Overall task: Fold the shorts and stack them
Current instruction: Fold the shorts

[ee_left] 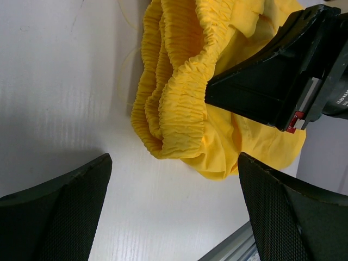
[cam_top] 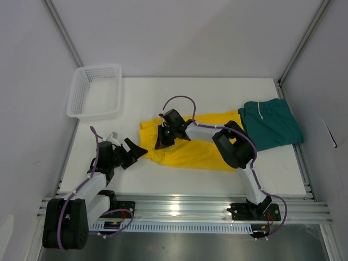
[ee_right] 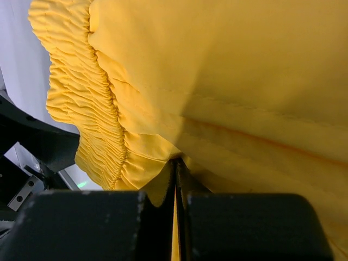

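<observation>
1. Table [cam_top: 163, 89] first, the biggest thing out there: a white board boxed in by plain grey-white walls, with an aluminium rail along the near edge where both arms are bolted.
2. Yellow shorts [cam_top: 198, 147] lie spread across the middle of it, ruched waistband [ee_left: 174, 81] at the left end. They look part-folded at best, so I'd call this the folding step on the first pair.
3. Teal-green shorts [cam_top: 274, 128] sit at the far right, white drawstring showing, just touching the yellow pair's corner. They look parked there to wait their turn; no stack exists yet.
4. White mesh basket [cam_top: 95, 91] stands at the far left corner, well apart from the cloth and out of the working zone.
5. Right gripper [cam_top: 165, 138] reaches across to the waistband end, and its wrist view shows the jaws clamped tight on a thin pinch of yellow fabric, likely to lift or drag that edge over.
6. Left gripper [cam_top: 132, 152] sits just beside the waistband with fingers [ee_left: 60, 212] spread wide and nothing between them, apparently lined up to take a second corner.
</observation>
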You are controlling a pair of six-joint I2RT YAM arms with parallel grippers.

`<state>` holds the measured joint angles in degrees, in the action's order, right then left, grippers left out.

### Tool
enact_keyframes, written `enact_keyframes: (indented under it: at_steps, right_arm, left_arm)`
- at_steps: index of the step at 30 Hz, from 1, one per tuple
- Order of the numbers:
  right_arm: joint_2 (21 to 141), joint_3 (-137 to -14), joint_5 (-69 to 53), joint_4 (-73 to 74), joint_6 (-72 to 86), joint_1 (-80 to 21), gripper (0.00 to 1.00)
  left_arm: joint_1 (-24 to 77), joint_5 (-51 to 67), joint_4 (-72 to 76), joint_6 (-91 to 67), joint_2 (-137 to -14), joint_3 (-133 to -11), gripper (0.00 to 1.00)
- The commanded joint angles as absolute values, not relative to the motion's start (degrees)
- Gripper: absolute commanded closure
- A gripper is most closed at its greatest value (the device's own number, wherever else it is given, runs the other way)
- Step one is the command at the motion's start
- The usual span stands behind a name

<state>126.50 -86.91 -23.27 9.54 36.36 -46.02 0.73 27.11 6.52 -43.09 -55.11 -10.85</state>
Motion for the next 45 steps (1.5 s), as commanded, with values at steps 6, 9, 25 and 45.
enact_keyframes:
  at_steps: [6,9,25,45]
  right_arm:
    - [128.8,-86.7,-20.7,9.6,35.7,-45.8,1.00]
    - [129.3,-85.9,-20.8,9.1,35.6,-46.0,1.00]
    - [130.1,-85.2,-20.7,8.0,36.2,-47.2,1.00]
    - [130.7,-84.1,-24.5,6.5,35.2,-48.2,1.00]
  left_arm:
    - [0.2,26.9,17.1,-49.3,-60.3,-7.6,0.01]
    - [0.3,27.0,22.9,-51.3,-65.6,-7.0,0.01]
    - [5.3,16.0,37.7,-60.9,-75.7,-4.7,0.01]
    - [6.5,14.1,58.4,-59.1,-91.8,-8.1,0.06]
